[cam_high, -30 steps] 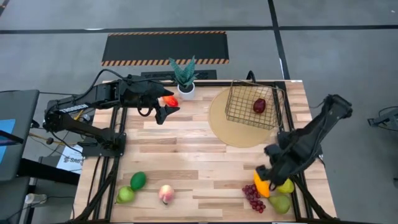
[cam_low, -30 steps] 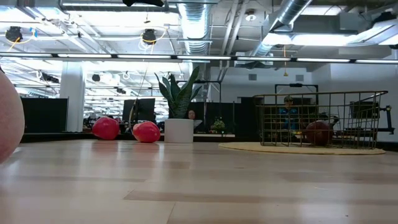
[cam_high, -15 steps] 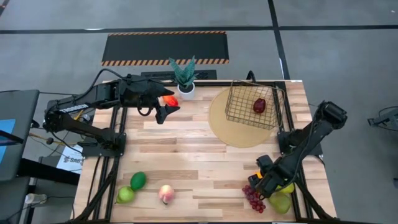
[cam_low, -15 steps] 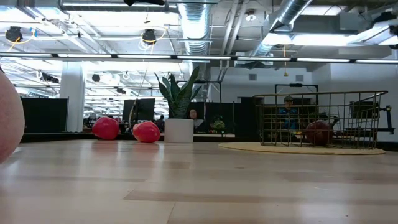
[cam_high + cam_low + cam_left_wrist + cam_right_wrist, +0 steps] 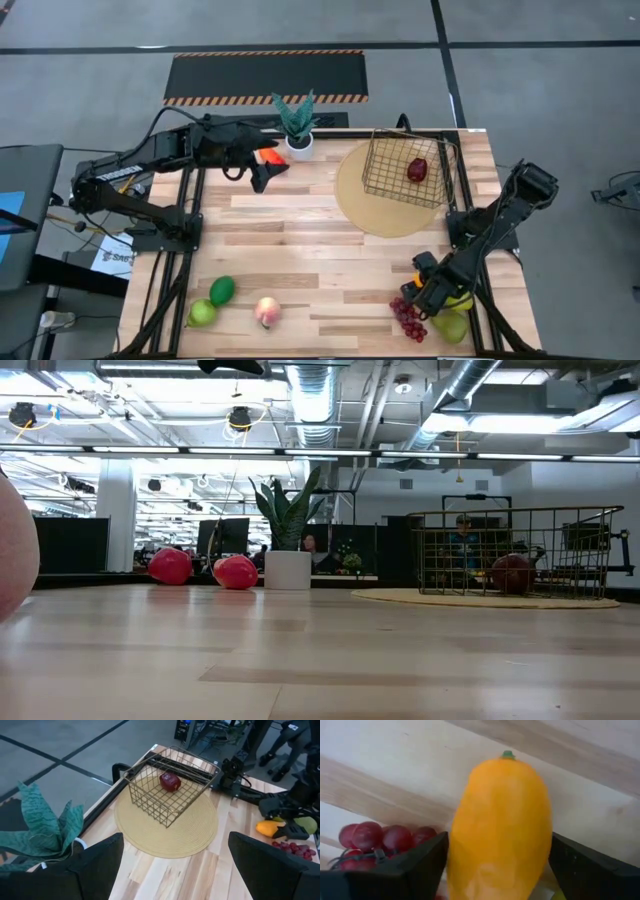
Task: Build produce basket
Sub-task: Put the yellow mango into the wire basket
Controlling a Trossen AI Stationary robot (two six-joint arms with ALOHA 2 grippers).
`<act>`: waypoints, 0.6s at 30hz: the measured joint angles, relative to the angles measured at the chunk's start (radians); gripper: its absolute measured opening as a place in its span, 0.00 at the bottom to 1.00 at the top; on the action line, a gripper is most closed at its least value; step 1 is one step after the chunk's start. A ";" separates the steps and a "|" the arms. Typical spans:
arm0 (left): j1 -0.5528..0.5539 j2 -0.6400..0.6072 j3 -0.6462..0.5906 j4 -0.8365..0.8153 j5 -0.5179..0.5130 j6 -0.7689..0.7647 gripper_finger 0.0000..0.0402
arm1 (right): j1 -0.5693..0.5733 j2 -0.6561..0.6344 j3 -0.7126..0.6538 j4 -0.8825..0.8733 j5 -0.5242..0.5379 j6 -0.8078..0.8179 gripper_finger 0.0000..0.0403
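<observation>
The brass wire basket (image 5: 405, 168) (image 5: 170, 795) stands on the round tan mat (image 5: 370, 215) with a red apple (image 5: 417, 170) inside. My right gripper (image 5: 425, 290) (image 5: 500, 850) is open and low over the yellow-orange mango (image 5: 500, 835) at the near right, one finger on each side. Purple grapes (image 5: 408, 318) and a pear (image 5: 450, 325) lie beside it. My left gripper (image 5: 268, 175) (image 5: 175, 840) hangs open by the plant, above the orange-red pepper (image 5: 266, 157). The avocado (image 5: 222, 290), a green apple (image 5: 202, 313) and the peach (image 5: 266, 311) lie near left. My right gripper comes at the mango from above, pointing down, with its fingers (image 5: 420, 870) across the mango's length, flanking its middle (image 5: 470, 850). Whether the fingers touch it I cannot tell. The mango lies on the table.
A potted plant (image 5: 297, 125) stands at the far edge beside my left gripper. The low view shows two red pieces (image 5: 236, 571) left of the pot. A yellow-green fruit (image 5: 462, 300) sits tight against the mango. Bare wood (image 5: 310, 240) spans the table's middle.
My right gripper has come down and toward the near edge onto the mango, which is now mostly covered in the high view; the descent was in the first half second, then it held. My left gripper has edged slightly toward the far edge over the pepper.
</observation>
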 joint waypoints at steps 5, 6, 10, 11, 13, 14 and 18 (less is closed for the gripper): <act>0.008 0.000 0.000 0.003 0.000 0.003 0.87 | 0.000 -0.001 0.000 0.013 -0.004 0.000 0.65; 0.008 0.000 0.000 0.003 0.000 0.003 0.87 | -0.001 -0.002 0.000 0.018 -0.004 -0.005 0.62; 0.008 0.000 0.000 0.003 0.000 0.005 0.87 | -0.004 -0.022 0.007 0.020 0.007 -0.025 0.58; 0.008 0.000 0.000 0.003 0.000 0.005 0.87 | -0.007 -0.034 0.012 0.007 0.016 -0.027 0.59; 0.008 0.000 0.000 0.003 0.000 0.005 0.87 | -0.013 -0.068 0.028 -0.034 0.039 -0.035 0.61; 0.008 0.000 0.000 0.003 0.000 0.005 0.87 | -0.019 -0.088 0.035 -0.064 0.051 -0.036 0.62; 0.008 0.000 0.000 0.003 0.000 0.005 0.87 | -0.064 -0.191 0.068 -0.211 0.130 -0.080 0.63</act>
